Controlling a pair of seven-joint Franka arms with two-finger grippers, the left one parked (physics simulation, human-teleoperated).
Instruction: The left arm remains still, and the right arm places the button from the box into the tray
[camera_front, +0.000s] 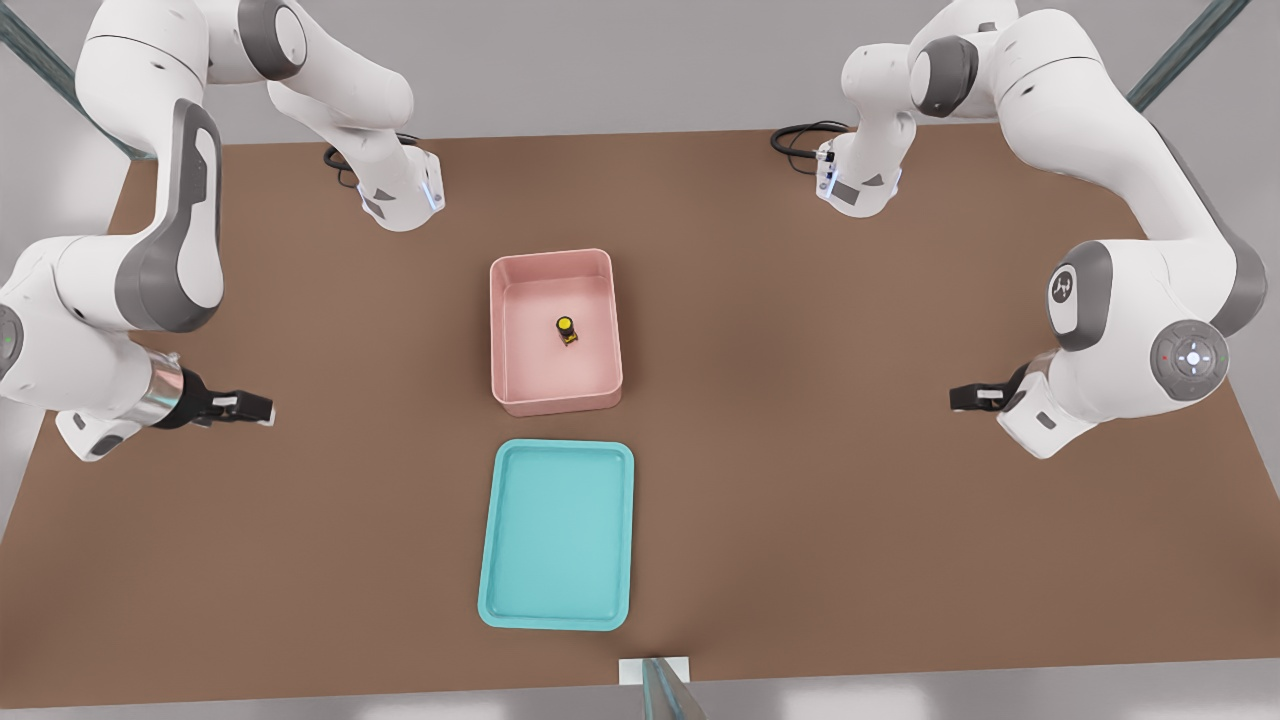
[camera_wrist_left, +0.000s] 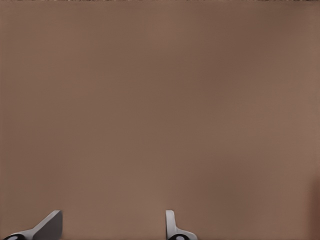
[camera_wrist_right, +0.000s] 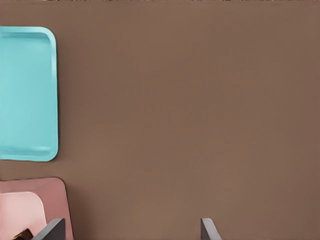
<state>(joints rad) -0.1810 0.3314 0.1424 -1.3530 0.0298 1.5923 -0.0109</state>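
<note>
The button (camera_front: 566, 328), a yellow cap on a small black body, stands inside the pink box (camera_front: 550, 375) at the middle of the table. Nearer the front edge lies the turquoise tray (camera_front: 556, 540), with nothing in it. My gripper (camera_front: 258, 409) hovers over bare table far towards the front view's left of the box, pointing down, with fingers apart and nothing between them. In the right wrist view the gripper (camera_wrist_right: 131, 229) is open; the tray (camera_wrist_right: 27, 95) and a corner of the box (camera_wrist_right: 50, 187) sit off to one side.
The parked arm (camera_front: 1150, 330) stands at the front view's right, its gripper (camera_front: 975, 397) high over the brown table (camera_front: 850, 500). Both arm bases with black cables (camera_front: 800, 135) sit at the back edge. A clear post (camera_front: 662, 685) rises at the front edge.
</note>
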